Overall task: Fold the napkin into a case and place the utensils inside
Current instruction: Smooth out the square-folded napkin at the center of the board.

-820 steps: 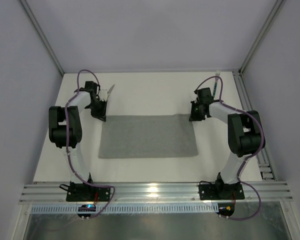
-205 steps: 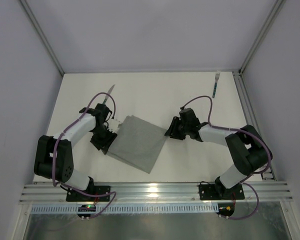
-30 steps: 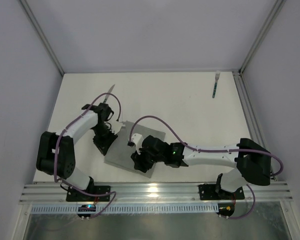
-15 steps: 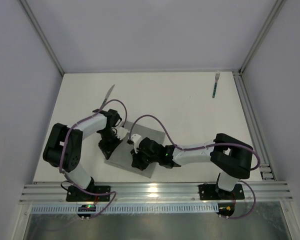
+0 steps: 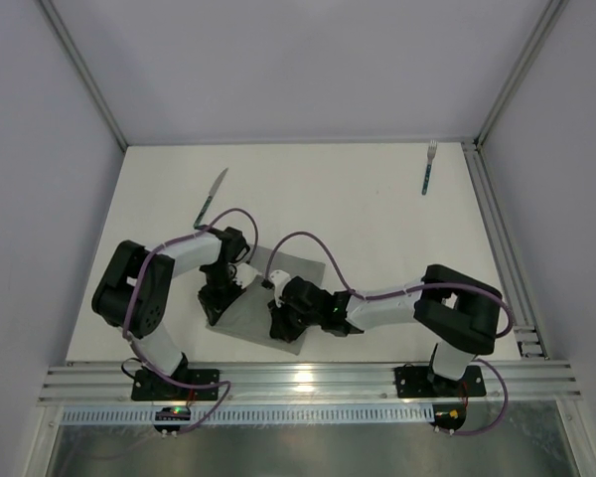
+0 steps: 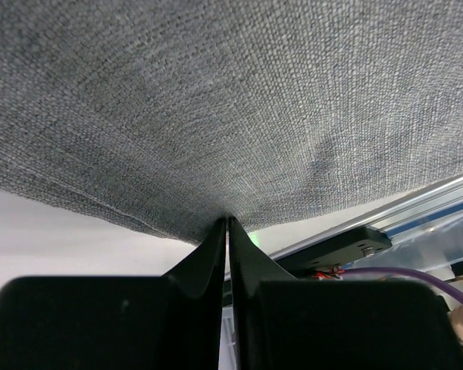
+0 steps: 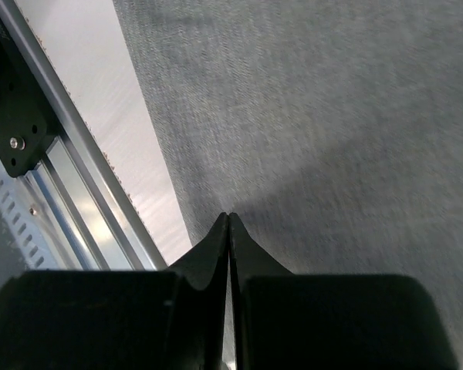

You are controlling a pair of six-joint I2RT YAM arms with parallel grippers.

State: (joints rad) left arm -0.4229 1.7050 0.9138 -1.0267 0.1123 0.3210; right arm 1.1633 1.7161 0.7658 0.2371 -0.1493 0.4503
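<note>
My fingers [image 6: 207,258] have just clenched from open; left gripper [image 6: 226,221] pinches the edge of the light-grey folded fabric napkin [image 6: 216,92], lower centre of the overhead view; right gripper [image 7: 228,217] moves over its flat top, shut on nothing; so another fold can start, I judge; slim dark-handled silver knife [image 5: 211,191] upper left, teal-handled silver fork [image 5: 429,167] upper right, both well apart from it.

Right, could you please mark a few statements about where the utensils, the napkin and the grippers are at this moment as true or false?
1. The fork lies on the napkin. False: it lies on the bare table at the far right, well apart from the napkin.
2. The left gripper and the right gripper are both shut on the napkin's edge. False: only the left one is; the right one is shut on nothing, over the napkin.
3. The knife lies on the table, off the napkin, towards the far left. True.
4. The right gripper holds the knife. False: it is shut on nothing, and nothing touches the knife.
</note>
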